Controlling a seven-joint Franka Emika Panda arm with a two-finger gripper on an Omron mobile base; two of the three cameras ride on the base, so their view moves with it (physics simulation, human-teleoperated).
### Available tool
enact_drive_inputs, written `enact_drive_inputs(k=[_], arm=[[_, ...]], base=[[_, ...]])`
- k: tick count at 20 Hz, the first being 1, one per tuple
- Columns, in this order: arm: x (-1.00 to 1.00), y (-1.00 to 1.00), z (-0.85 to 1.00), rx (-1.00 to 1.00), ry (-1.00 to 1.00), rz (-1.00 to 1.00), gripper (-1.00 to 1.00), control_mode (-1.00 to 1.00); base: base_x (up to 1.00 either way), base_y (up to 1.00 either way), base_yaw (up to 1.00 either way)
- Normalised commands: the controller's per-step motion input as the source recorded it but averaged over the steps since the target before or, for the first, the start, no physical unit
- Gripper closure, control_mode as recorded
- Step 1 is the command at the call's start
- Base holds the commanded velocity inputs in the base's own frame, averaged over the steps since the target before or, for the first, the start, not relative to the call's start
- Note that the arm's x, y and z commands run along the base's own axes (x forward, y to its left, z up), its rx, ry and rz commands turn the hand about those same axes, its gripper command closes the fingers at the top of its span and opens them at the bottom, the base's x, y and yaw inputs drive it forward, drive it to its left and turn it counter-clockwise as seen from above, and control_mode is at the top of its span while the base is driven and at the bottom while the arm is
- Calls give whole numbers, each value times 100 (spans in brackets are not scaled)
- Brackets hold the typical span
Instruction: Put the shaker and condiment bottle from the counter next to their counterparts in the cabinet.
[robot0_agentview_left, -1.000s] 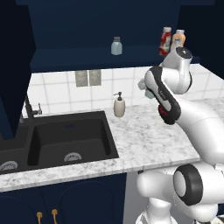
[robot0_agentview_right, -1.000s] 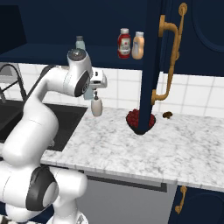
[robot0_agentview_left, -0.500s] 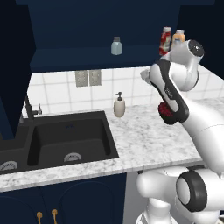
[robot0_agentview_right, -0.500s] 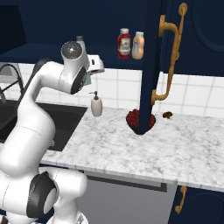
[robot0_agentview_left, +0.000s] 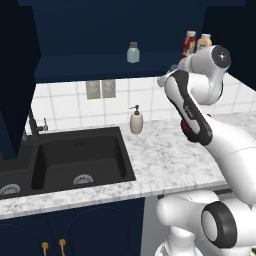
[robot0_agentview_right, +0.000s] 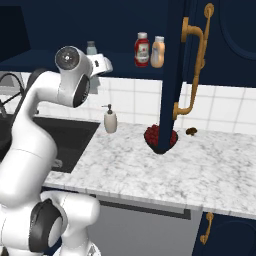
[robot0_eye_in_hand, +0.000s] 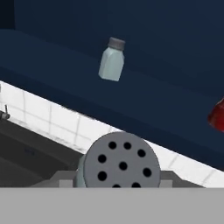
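In the hand view, the shaker's grey cap (robot0_eye_in_hand: 120, 162) with several holes sits between the fingers of my gripper (robot0_eye_in_hand: 118, 183), which is shut on it. Its counterpart, a pale blue-grey shaker (robot0_eye_in_hand: 111, 60), stands ahead on the navy cabinet shelf (robot0_eye_in_hand: 52, 52). The same counterpart shaker (robot0_agentview_left: 133, 52) shows left of my gripper (robot0_agentview_left: 166, 80), which is raised just below shelf height. The red condiment bottle (robot0_agentview_left: 189, 44) stands on the shelf right beside the orange bottle (robot0_agentview_left: 203, 42). From the right, my gripper (robot0_agentview_right: 103, 65) hangs left of the red bottle (robot0_agentview_right: 142, 49) and the orange bottle (robot0_agentview_right: 158, 52).
A cream soap dispenser (robot0_agentview_left: 136, 120) stands on the marbled counter (robot0_agentview_left: 165, 160) beside the black sink (robot0_agentview_left: 75, 160). The open navy cabinet door (robot0_agentview_right: 175, 75) with its gold handle (robot0_agentview_right: 195, 65) hangs to the right, and a red bowl-like thing (robot0_agentview_right: 160, 137) sits behind it.
The arm has lifted, raising my hand and the held shaker from above the counter to about shelf height. Nothing on the shelf has moved.
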Motion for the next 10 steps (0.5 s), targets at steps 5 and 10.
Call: enact_drive_inputs(k=[5,10], arm=[[3,5,48,0,0,3,100,-100],[15,18,31,0,0,1,100,-100]], base=[[0,0,0],[0,0,0]])
